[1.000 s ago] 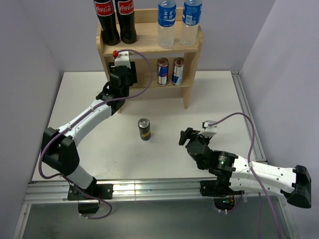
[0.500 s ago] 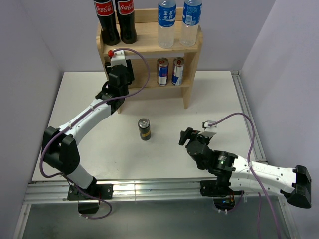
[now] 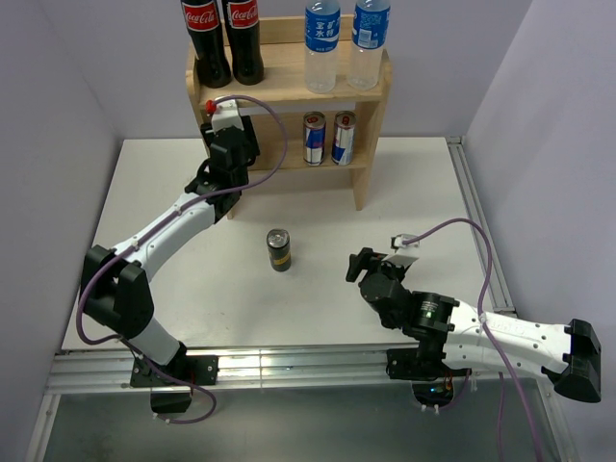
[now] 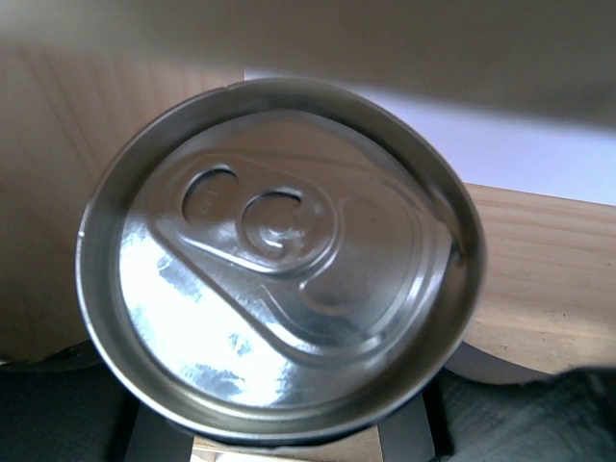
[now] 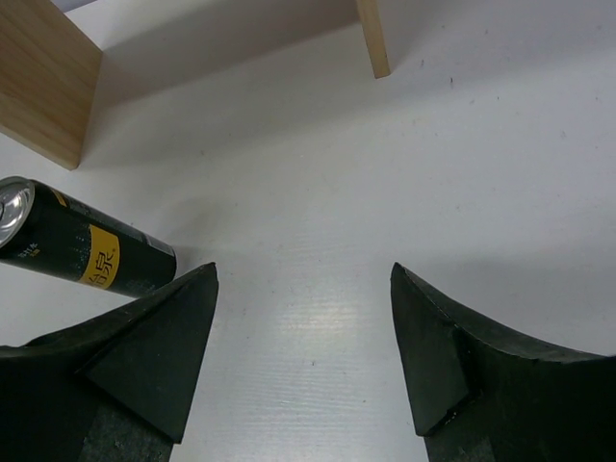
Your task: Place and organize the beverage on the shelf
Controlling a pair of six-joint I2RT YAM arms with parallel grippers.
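The wooden shelf stands at the back of the table. Two water bottles stand on its top tier at the right. Two blue-silver cans stand on the lower tier at the right. My left gripper reaches into the left of the lower tier, its fingertips hidden under the top tier. It is shut on a dark can whose silver lid fills the left wrist view. A second dark can stands on the table and also shows in the right wrist view. My right gripper is open and empty, to that can's right.
Two cola bottles stand on the top tier at the left. Grey walls close in the table on the left, back and right. A metal rail runs along the right edge. The shelf's right side panel foot lies ahead of my right gripper.
My left gripper has moved a little to the left under the top tier with the can. The right arm and the can on the table have not moved.
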